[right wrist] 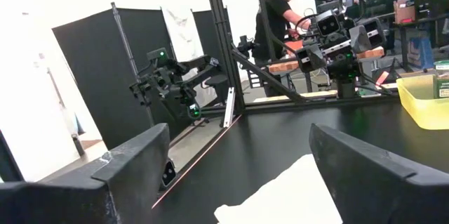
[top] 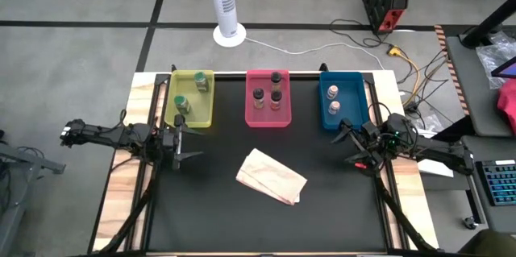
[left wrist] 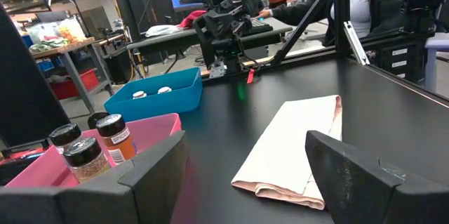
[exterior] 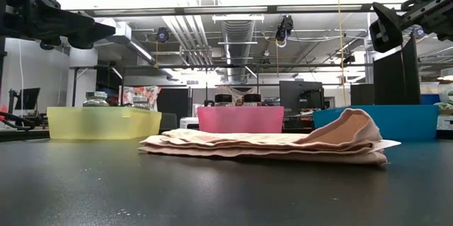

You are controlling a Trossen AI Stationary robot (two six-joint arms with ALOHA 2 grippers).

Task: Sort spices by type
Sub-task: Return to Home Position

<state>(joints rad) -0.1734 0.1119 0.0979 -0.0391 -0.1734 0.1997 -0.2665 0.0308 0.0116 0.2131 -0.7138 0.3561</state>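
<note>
Two green spice jars (top: 201,80) (top: 181,104) stand in the yellow tray (top: 209,112). Three brown ones (top: 276,98) (left wrist: 113,137) stand in the pink tray (top: 267,120), and two pale ones (top: 332,91) (left wrist: 139,95) in the blue tray (top: 352,80). My left gripper (top: 187,138) (left wrist: 245,182) hovers open at the table's left side, just near of the yellow tray. At the right side, near of the blue tray, my right gripper (top: 348,146) (right wrist: 245,175) also hovers open. Nothing lies between the fingers of either.
A tan folded cloth (top: 270,176) (exterior: 283,144) lies flat on the black tabletop between the two grippers, nearer the front edge. The three trays line the far edge. Metal frame rails (top: 385,192) run along both table sides. People (right wrist: 277,13) stand beyond the table.
</note>
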